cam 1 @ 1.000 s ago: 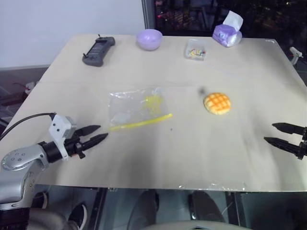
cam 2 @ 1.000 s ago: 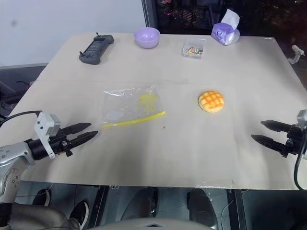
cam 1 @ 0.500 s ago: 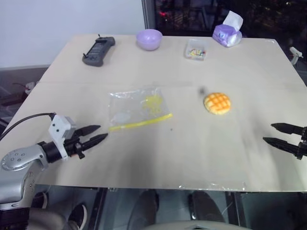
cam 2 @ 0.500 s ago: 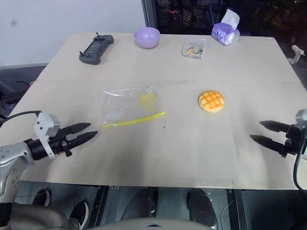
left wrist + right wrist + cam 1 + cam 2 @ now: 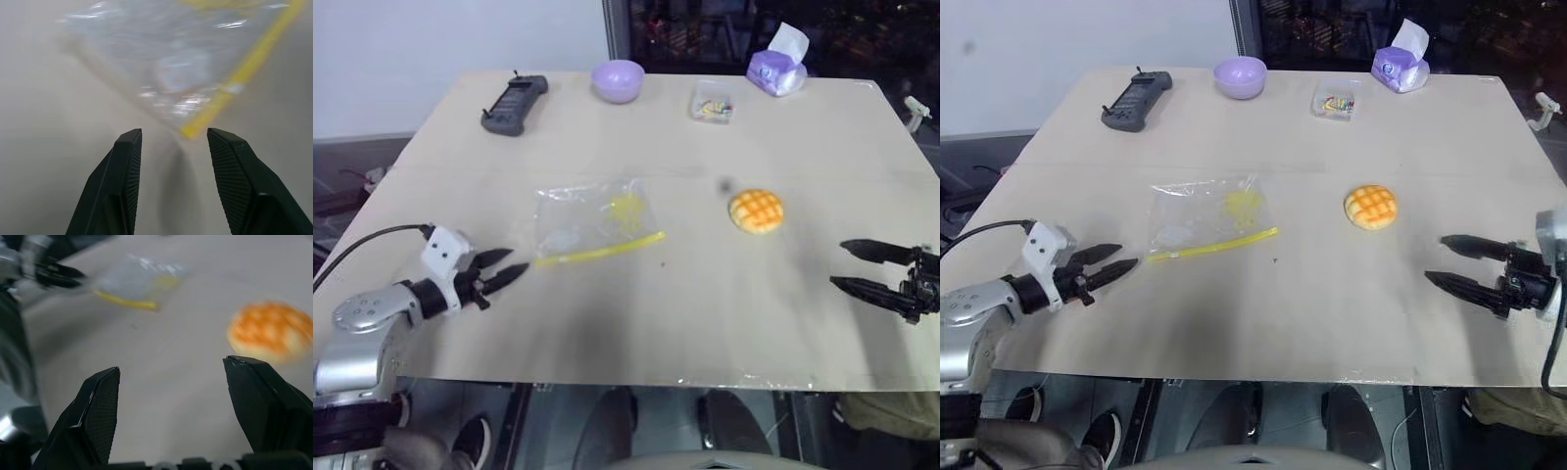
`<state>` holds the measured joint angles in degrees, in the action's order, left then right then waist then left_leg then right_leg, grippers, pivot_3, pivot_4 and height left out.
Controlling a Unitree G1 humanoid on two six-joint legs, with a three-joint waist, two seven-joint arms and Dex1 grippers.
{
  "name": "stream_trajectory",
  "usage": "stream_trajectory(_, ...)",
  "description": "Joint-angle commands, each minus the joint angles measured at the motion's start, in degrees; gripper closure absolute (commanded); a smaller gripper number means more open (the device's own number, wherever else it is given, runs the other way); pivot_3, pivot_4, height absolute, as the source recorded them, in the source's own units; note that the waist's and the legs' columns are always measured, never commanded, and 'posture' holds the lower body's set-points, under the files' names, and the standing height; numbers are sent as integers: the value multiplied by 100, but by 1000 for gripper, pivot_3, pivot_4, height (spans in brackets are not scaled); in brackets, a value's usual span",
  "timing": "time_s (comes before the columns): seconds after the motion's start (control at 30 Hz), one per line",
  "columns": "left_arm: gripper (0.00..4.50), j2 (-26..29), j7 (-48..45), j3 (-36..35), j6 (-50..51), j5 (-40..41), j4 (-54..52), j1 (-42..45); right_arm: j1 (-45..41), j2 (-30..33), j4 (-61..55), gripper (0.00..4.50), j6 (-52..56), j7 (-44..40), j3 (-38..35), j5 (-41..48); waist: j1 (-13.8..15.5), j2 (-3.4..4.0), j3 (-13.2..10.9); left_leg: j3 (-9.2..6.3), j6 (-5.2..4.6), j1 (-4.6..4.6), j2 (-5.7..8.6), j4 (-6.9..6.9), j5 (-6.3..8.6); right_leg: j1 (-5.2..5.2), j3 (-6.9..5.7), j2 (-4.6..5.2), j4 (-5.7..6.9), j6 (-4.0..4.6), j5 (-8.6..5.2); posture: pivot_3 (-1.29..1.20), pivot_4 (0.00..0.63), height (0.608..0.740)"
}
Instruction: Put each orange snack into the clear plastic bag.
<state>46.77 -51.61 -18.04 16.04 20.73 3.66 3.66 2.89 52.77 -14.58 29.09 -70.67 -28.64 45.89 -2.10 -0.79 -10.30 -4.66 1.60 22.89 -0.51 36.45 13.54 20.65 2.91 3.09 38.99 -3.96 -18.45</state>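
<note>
I see the table (image 5: 1263, 323) with broad bare surface across its near half, and both of my hands sit close to its near edge. On the left, my left hand (image 5: 1108, 266) hovers low over the table with its fingers parted and nothing between them, pointing at the clear plastic bag (image 5: 1205, 217); the left wrist view shows the bag's yellow seal strip (image 5: 244, 73) just ahead of the fingertips, not touching. The bag lies flat and holds no snack. Along the far edge stand a black handset (image 5: 1136, 100), a purple bowl (image 5: 1240, 76), a small clear box (image 5: 1335, 99) with colourful bits inside, and a purple tissue pack (image 5: 1400, 65). The orange snack (image 5: 1371, 208) rests on the table right of the bag, well apart from it. On the right, my right hand (image 5: 1449, 262) is spread wide and empty, aimed toward the snack but short of it.
</note>
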Motion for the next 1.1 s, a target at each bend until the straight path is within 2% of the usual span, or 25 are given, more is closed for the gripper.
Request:
stream_trajectory(0.03,2249,-238,404,69,96,-64,248,443,-226,30,-372,842,193,77,-157,432,14,0,0,0,0,0,1,0,0,0,0,1,0,0,0,0,150,740)
stream_trajectory(0.17,2249,-825,733,101,1189,462,597,1207,-358,18,-379,842,218,114,67,364,59,-2,1,-15,0,5,3,9,0,-4,-18,1,2,0,0,0,150,740)
stream_trajectory(0.27,2249,-1025,801,43,1893,732,1027,1643,-314,19,-323,842,166,75,152,255,67,-3,2,-19,0,11,4,15,0,-3,-22,0,3,-1,0,0,150,740)
stream_trajectory(0.6,2249,-1243,626,820,2309,342,2170,2464,-192,-90,-362,842,55,113,201,133,118,10,11,-22,0,-6,9,33,-1,-18,-23,1,26,-1,0,0,150,740)
stream_trajectory(0.9,2249,-1466,371,628,2966,732,2439,2771,55,-224,-516,842,-32,167,161,61,146,13,14,-32,0,-9,14,67,0,-33,-30,2,48,-1,0,0,150,740)
stream_trajectory(0.93,2775,-1510,379,627,3045,770,2413,2786,73,-231,-519,810,-48,173,163,56,149,14,14,-34,0,-9,14,67,0,-34,-32,2,48,-1,0,0,150,740)
stream_trajectory(1.07,3880,-1647,479,545,3414,921,2338,2831,105,-260,-520,810,-84,182,175,29,147,14,14,-36,0,-9,15,69,0,-37,-34,4,48,-1,0,0,150,740)
stream_trajectory(1.1,4475,-1662,478,536,3467,951,2304,2819,111,-268,-522,810,-92,183,180,23,143,13,14,-37,0,-9,15,70,0,-37,-35,4,48,-1,0,0,150,740)
